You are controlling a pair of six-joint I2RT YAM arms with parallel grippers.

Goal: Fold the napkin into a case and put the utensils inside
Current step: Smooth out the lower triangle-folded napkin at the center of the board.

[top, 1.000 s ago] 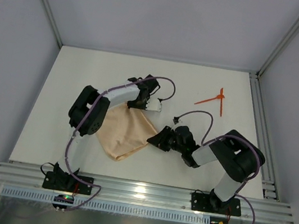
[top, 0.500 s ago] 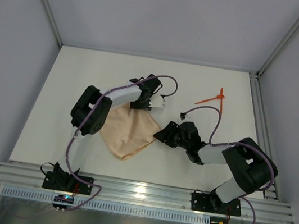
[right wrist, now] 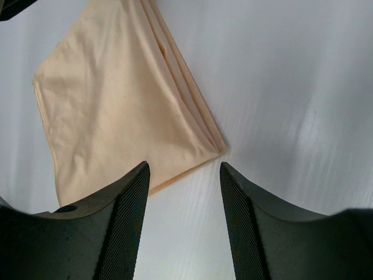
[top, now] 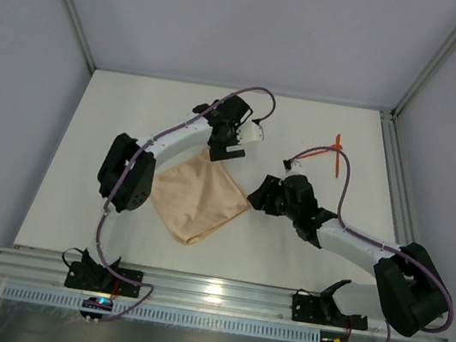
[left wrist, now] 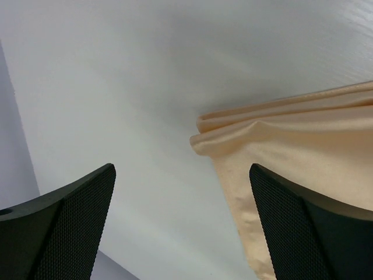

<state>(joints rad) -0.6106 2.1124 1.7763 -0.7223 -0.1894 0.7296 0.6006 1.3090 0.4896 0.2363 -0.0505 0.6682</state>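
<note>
The peach napkin (top: 198,197) lies folded in a flat diamond shape on the white table (top: 133,113), layered edges along its far right side. My left gripper (top: 217,153) hovers over the napkin's far corner (left wrist: 199,135), jaws wide open and holding nothing (left wrist: 182,172). My right gripper (top: 255,200) is open just off the napkin's right corner (right wrist: 220,148), with only bare table between its fingers (right wrist: 183,169). The two orange-red utensils (top: 337,144) lie crossed at the far right, partly behind the right arm's cable.
The right arm's purple cable (top: 342,176) loops over the table near the utensils. A metal rail (top: 396,176) runs along the table's right edge, and grey walls close in the left, far and right sides.
Both grippers opened and let go of the napkin's corners. The left gripper moved farther away, the right arm drew back to the right. The napkin now lies flatter and wider.
</note>
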